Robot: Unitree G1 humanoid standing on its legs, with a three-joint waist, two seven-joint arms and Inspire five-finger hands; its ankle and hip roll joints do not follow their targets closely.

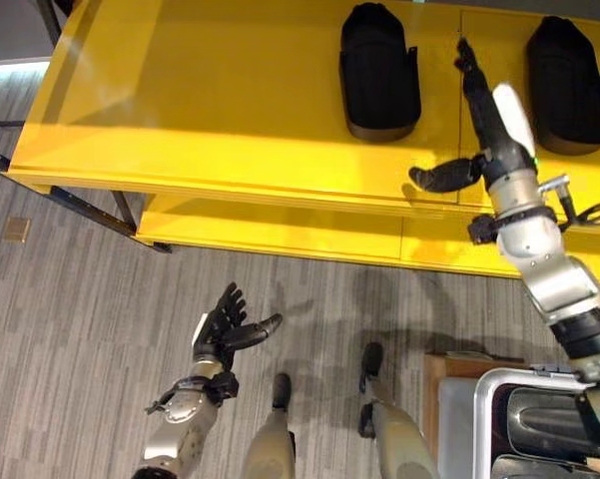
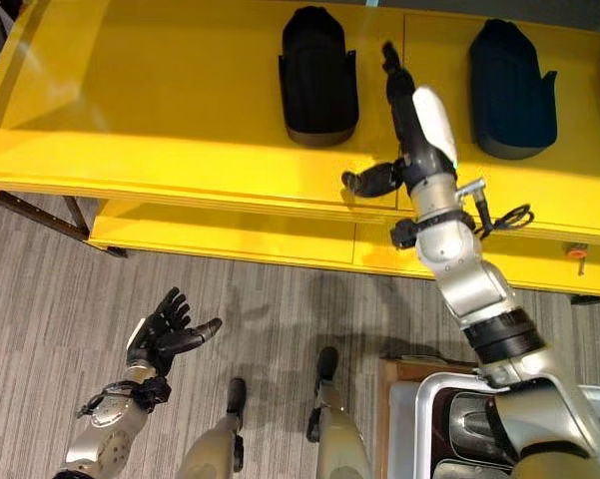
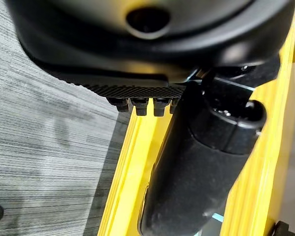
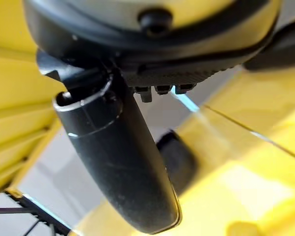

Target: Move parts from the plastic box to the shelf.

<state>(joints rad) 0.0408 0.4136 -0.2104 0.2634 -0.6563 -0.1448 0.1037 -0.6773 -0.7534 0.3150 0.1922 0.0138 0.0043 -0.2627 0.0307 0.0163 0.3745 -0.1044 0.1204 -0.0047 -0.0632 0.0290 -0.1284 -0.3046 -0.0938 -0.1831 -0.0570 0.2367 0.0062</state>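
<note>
Yellow shelf (image 1: 210, 110) bearing three dark parts (image 1: 379, 72) (image 1: 569, 85). Right hand (image 1: 484, 120) above the shelf between two of them, fingers straight, empty. Left hand (image 1: 220, 329) below the shelf over the floor, fingers spread. Plastic box (image 2: 429, 429) below the shelf's right end.

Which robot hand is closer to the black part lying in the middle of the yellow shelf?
The right robot hand. It is open over the shelf, just beside the black part. The left robot hand is open, low over the floor, well away from the shelf.
</note>
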